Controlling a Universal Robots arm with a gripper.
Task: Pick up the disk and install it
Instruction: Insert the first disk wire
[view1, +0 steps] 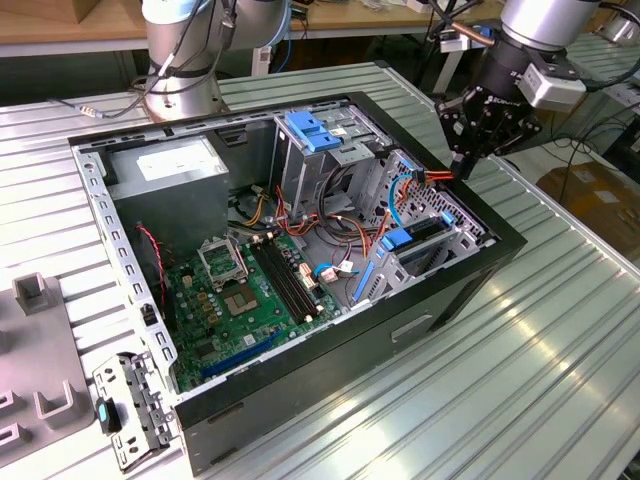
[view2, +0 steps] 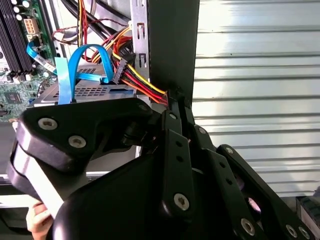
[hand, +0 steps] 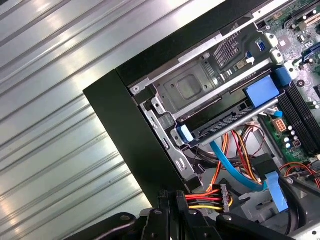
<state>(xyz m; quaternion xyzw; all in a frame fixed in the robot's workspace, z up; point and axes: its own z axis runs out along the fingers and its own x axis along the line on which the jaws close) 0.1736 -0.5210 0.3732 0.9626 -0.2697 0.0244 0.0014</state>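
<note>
My gripper (view1: 463, 168) hangs over the exterior view's right wall of the open computer case (view1: 500, 235). Its fingers (view2: 172, 107) are shut on the red, yellow and black power cable (view2: 142, 85), just behind its black connector (hand: 223, 196). What looks like the disk (hand: 225, 122), a flat dark slab with blue rails, lies edge-on in the drive cage (hand: 190, 87) just inside that wall, a little below and inward of the gripper. It also shows in the exterior view as the disk (view1: 428, 230). A blue data cable (view2: 80, 55) loops over the cage.
Inside the case are a grey power-supply box (view1: 170, 170), the green motherboard (view1: 240, 290) and a light-blue latch plate (view1: 315, 130). A loose metal bracket (view1: 130, 410) and grey blocks (view1: 30, 295) lie on the slatted table (view1: 560, 340). The arm's base (view1: 185, 60) stands behind the case.
</note>
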